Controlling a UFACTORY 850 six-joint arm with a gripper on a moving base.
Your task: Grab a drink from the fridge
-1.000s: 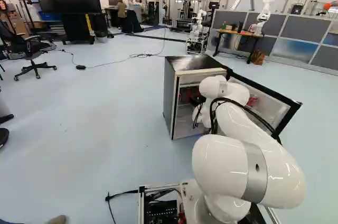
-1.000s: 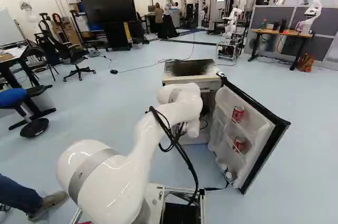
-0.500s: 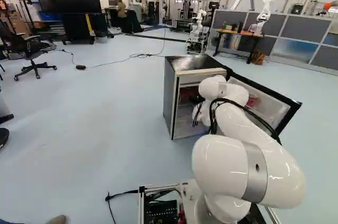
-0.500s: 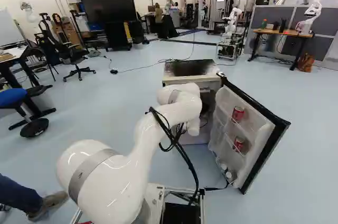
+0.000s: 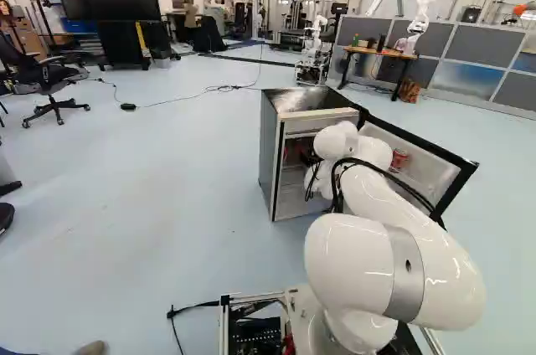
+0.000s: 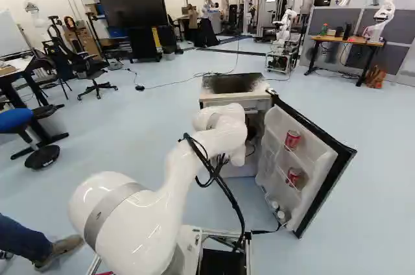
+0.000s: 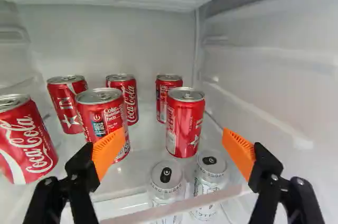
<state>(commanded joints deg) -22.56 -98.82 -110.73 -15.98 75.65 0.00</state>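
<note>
Cans of drink, six of them red, stand upright on a clear shelf inside the fridge. The nearest one in line with the opening of the hand is a red can; it shows ahead, between the two fingers, closer to one orange pad than to the other. In the wrist view the hand has its fingers spread well apart, with nothing gripped.

A second red can stands just past the other finger, whose pad overlaps it in that view. Outside that finger is a third can, and three more line up nearer the back wall. Two silver cans show through the shelf, on a lower level, side by side.

The fridge door hangs wide open. Its racks hold one red can higher up and another below, with small white-topped containers at the bottom.

The white arm reaches from its base into the fridge, black cables looping along it. Pale blue floor spreads around, with a black screen in the background.
</note>
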